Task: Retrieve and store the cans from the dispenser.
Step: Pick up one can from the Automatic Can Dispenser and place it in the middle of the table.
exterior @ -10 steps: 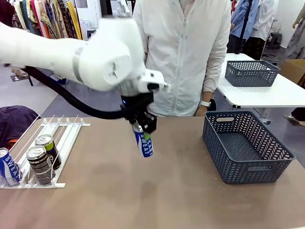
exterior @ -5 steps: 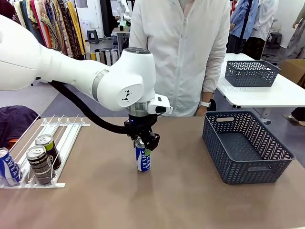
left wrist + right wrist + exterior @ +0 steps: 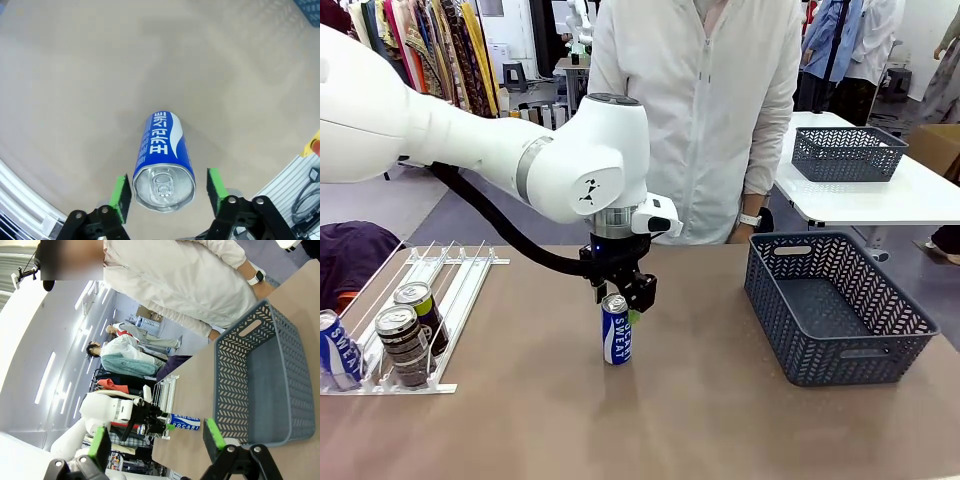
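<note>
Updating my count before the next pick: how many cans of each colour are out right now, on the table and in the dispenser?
Blue-and-white cans: 2
Dark cans: 2
Total: 4

Lit brightly and evenly from overhead. Noted soft, faint shadow beside can (image 3: pixel 161 150) on table (image 3: pixel 75 75); mild sheen on its silver top. Found front view sharp, no motion blur. Saw strong wide-angle bowing in wrist views; ceiling light strips (image 3: pixel 44 380) blown out.
</note>
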